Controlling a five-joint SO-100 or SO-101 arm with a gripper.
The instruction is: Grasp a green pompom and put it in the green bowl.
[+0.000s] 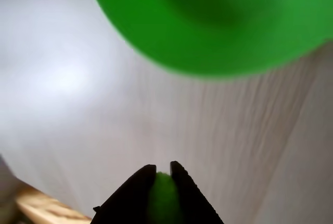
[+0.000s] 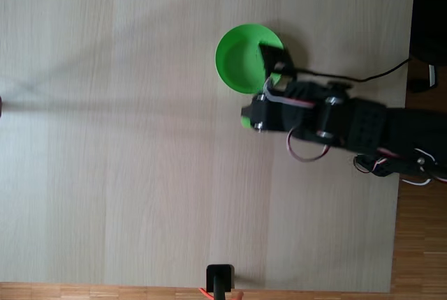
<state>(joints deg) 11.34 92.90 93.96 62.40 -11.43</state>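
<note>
At the bottom edge of the wrist view, my claw (image 1: 163, 168) is clamped on the green pompom (image 1: 163, 195): the two black fingers (image 1: 132, 193) stand on either side of the fuzzy ball and press against it, with only a narrow gap between their tips. The pompom sits between the fingers, below the tips, and its lower part runs off the edge of the picture.

Ahead of the claw, across the top of the wrist view, lies the green bowl (image 1: 208, 41), blurred, its rim curving down toward the middle of the picture. A stretch of pale wood-grain table (image 1: 78, 104) separates bowl and claw in this view. A strip of yellower wooden floor (image 1: 41, 208) shows at lower left.

Seen from the fixed view above, my arm (image 2: 349, 122) reaches in from the right side over the table (image 2: 105, 139). The claw (image 2: 246, 118) is at its left end, with a patch of green at its tip, the pompom (image 2: 244, 121). It is just below the bowl (image 2: 241, 59) in the picture, near its rim. Part of the bowl's right side is covered by a black part of my wrist. A small black object (image 2: 220, 279) stands at the table's lower edge.
</note>
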